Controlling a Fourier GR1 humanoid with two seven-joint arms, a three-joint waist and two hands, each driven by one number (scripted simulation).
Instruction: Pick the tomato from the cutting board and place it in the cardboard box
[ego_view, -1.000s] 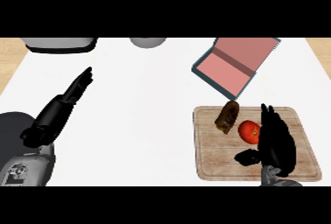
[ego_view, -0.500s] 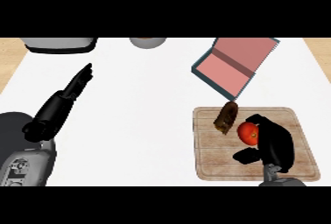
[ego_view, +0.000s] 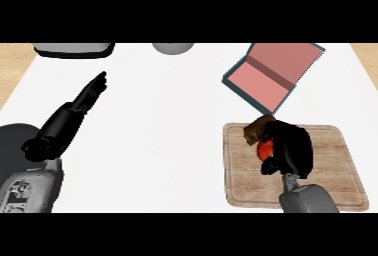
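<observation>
The black right hand (ego_view: 289, 150) has curled down over the small red tomato (ego_view: 263, 149), now pinching it on the pale wooden cutting board (ego_view: 347, 165); lifting toward the open pink-lined cardboard box (ego_view: 272, 75) looks next.

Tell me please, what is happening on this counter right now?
The robot's right hand is curled over the tomato on the cutting board, so most of the tomato is hidden. A brown object lies beside it on the board. The cardboard box waits beyond the board. The left hand rests open at the left, holding nothing.
</observation>
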